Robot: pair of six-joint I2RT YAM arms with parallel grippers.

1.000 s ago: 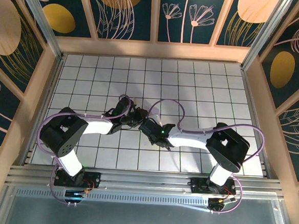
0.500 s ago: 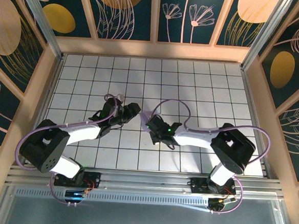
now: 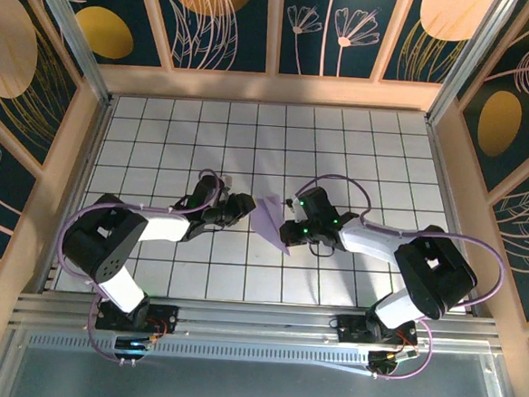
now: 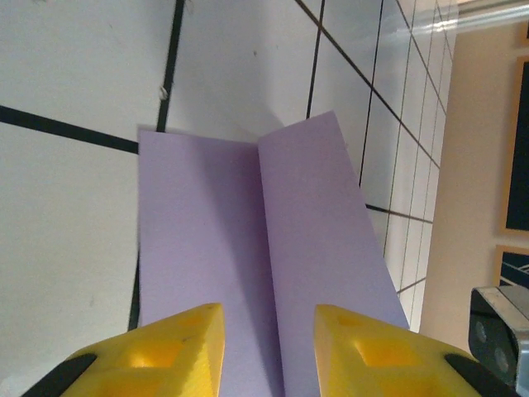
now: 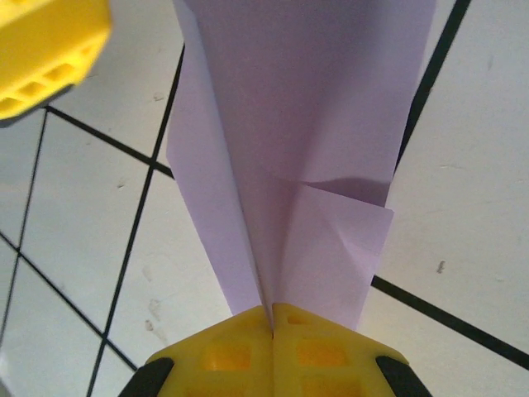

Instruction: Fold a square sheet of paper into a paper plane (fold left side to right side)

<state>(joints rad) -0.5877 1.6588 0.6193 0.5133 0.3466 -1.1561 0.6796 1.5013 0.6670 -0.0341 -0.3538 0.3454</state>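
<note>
- Lavender paper plane [image 3: 270,219] rests on the white grid table [image 3: 160,128], between our two grippers.
- Our right gripper [image 5: 273,310] pinches its creased end, fingers pressed together.
- Our left gripper [image 4: 269,318] hovers over it, fingers parted.

Paper plane [image 3: 270,220]: plain lavender, narrow pointed triangle. It lies on the gridded counter [image 3: 160,137] about mid-width, wide end toward the far side and tip toward the near edge. A centre crease runs its length, with a flap angled to each side. A small folded corner shows near one end. That end's fold is pinched in the right gripper [image 5: 273,316] fingers.
</note>
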